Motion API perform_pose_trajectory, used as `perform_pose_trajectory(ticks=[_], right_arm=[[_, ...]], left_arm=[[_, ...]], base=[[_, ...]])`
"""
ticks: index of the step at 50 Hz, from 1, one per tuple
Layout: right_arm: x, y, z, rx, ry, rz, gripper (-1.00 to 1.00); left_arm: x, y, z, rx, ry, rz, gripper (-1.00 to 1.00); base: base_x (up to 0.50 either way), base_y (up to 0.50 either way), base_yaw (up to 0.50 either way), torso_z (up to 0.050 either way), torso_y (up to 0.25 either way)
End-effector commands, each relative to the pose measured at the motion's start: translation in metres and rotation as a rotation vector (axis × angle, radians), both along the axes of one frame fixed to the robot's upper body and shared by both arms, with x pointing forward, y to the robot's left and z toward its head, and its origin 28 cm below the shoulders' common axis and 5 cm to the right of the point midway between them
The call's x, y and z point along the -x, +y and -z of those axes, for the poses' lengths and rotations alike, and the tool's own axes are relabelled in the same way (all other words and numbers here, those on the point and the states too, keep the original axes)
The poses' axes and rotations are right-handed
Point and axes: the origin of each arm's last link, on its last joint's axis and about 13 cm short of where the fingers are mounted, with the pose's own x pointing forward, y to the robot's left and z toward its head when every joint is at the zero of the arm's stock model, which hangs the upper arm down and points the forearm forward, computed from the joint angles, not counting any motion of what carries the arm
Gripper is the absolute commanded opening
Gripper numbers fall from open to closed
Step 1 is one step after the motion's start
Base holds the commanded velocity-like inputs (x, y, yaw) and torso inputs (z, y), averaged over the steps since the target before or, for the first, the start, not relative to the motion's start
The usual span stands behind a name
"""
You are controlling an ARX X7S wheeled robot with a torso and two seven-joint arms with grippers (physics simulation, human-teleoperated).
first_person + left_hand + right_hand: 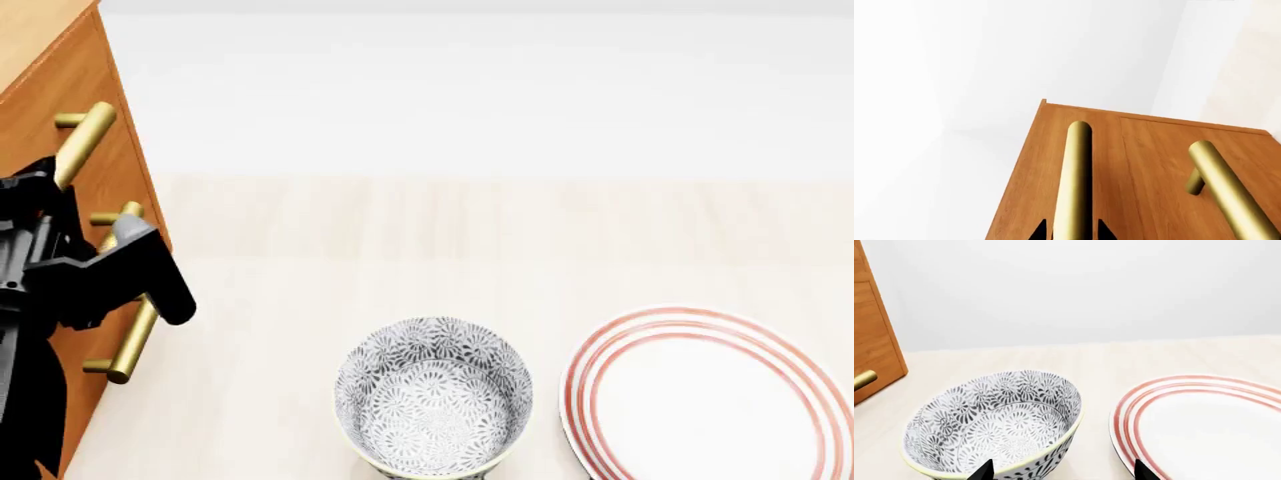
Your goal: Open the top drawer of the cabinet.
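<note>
The cabinet (pixel 114 150) stands at the left edge of the head view, orange-brown wood with brass bar handles. In the left wrist view, my left gripper (pixel 1071 233) has its two dark fingertips (pixel 1039 231) pressed close on either side of the top drawer's handle (pixel 1076 170). The top drawer front (pixel 1047 165) lies flush with the drawer below it. That lower drawer's handle (pixel 1227 190) runs alongside. In the head view my left arm (pixel 54 270) covers the lower end of the top handle (pixel 83 138). My right gripper (pixel 1062 475) is open with nothing between its fingers.
A grey-patterned bowl (pixel 434 395) and a white plate with red rings (pixel 707 400) sit on the pale wooden surface (pixel 467 240) in front of me. In the right wrist view the bowl (pixel 994 425) and the plate (pixel 1201 425) lie just beyond the fingertips.
</note>
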Motion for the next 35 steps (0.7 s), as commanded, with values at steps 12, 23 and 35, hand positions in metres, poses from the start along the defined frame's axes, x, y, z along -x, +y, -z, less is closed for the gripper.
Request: perform_pose_trajectory(ticks=[12, 23, 35], right_arm=[[0.000, 0.002, -0.001, -0.004, -0.012, -0.014, 1.00], [0.000, 0.001, -0.002, -0.010, -0.006, -0.016, 1.00], [0.001, 0.001, -0.003, -0.011, -0.008, -0.016, 1.00]], left_arm=[[-0.006, -0.059, -0.016, 0.022, 0.010, 0.212, -1.00], [-0.004, -0.077, -0.017, 0.018, 0.005, 0.270, -1.00], [0.000, -0.093, -0.021, 0.014, -0.001, 0.332, -1.00]], base=[[0.01, 0.00, 0.00, 0.000, 0.000], [0.00, 0.00, 0.00, 0.000, 0.000], [0.00, 0.00, 0.00, 0.000, 0.000]])
